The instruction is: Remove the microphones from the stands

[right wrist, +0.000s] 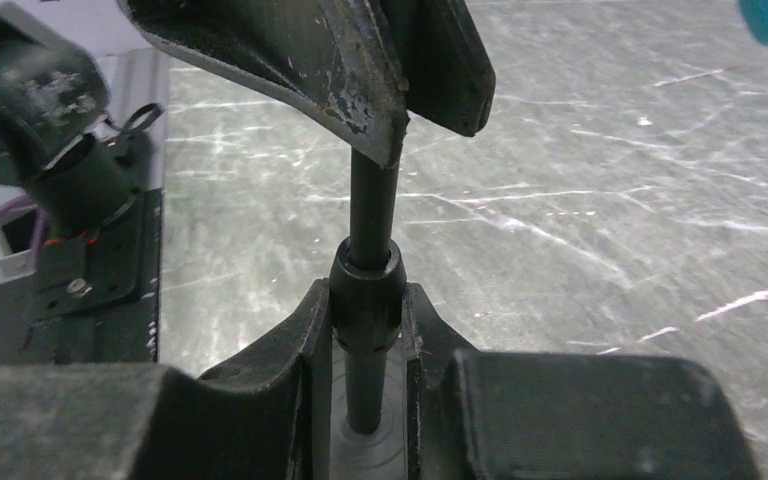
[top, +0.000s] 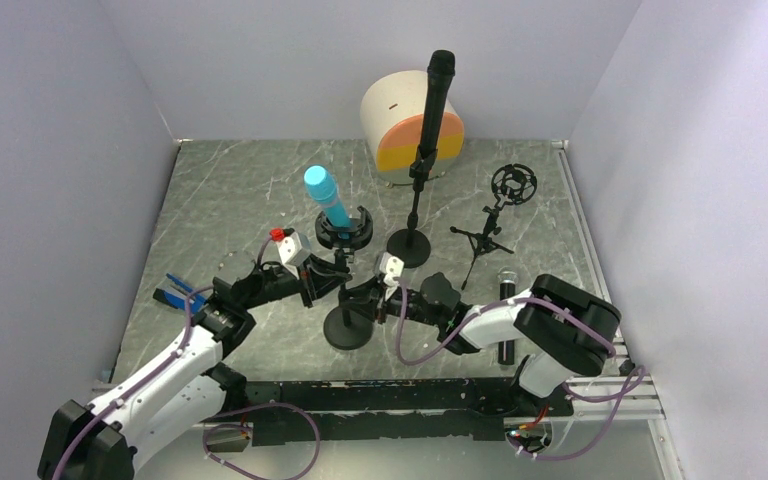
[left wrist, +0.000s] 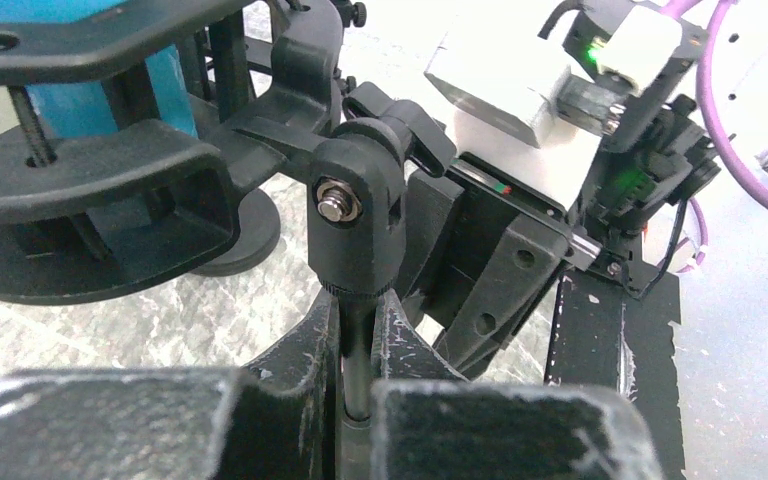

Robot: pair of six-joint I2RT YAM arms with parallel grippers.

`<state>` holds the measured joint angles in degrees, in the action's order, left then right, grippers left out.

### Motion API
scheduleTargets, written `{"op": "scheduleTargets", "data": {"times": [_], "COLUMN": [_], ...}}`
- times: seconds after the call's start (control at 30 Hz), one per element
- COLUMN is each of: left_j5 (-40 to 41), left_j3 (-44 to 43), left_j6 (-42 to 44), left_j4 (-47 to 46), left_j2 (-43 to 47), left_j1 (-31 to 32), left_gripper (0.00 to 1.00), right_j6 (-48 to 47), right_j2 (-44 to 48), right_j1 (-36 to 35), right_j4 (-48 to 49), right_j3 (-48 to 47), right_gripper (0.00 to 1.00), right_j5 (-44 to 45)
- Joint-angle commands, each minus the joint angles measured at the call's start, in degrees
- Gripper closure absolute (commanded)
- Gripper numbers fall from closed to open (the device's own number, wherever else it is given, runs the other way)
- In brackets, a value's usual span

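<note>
A blue microphone sits tilted in a black shock mount on top of a short black stand with a round base. In the left wrist view the microphone shows inside the mount. My left gripper is shut on the stand's thin pole just below the swivel joint. My right gripper is shut on the pole's collar lower down, well above the base, with the left gripper's fingers right above it.
A black microphone stands upright on a second round-base stand behind. A tripod stand with an empty shock mount is at the right. Another black microphone lies by my right arm. A white-orange cylinder stands at the back.
</note>
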<state>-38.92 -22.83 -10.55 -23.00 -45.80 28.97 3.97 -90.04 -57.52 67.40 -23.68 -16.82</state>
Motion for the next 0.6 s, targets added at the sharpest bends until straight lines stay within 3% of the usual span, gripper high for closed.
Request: {"op": "scheduleTargets", "data": {"times": [0.0, 0.13, 0.3, 0.4, 0.57], "left_j5": [6.30, 11.15, 17.30, 18.13, 17.11], "left_j3": [-0.67, -0.94, -1.25, -1.27, -1.49], "left_j6": [0.97, 1.70, 3.26, 3.59, 3.30], "left_j4": [-0.08, 0.51, 1.42, 1.09, 0.27], "left_j2": [2.89, 3.84, 4.07, 3.20, 1.53], "left_j1": [0.30, 2.11, 5.98, 7.29, 7.77], "left_gripper": [0.97, 0.98, 0.98, 0.98, 0.98], "right_j6": [-7.03, -12.90, -17.95, -19.17, -15.85], "right_j2": [1.13, -2.26, -8.32, -11.85, -12.05], "right_j1": [-7.21, -17.42, -24.46, -26.69, -26.95], "right_j4": [3.45, 8.14, 18.23, 24.04, 25.15], "right_j3": [0.19, -1.87, -4.90, -5.83, -4.16], "right_gripper": [1.00, 1.00, 1.00, 1.00, 1.00], "right_j5": [21.64, 46.21, 66.13, 69.77, 69.28]}}
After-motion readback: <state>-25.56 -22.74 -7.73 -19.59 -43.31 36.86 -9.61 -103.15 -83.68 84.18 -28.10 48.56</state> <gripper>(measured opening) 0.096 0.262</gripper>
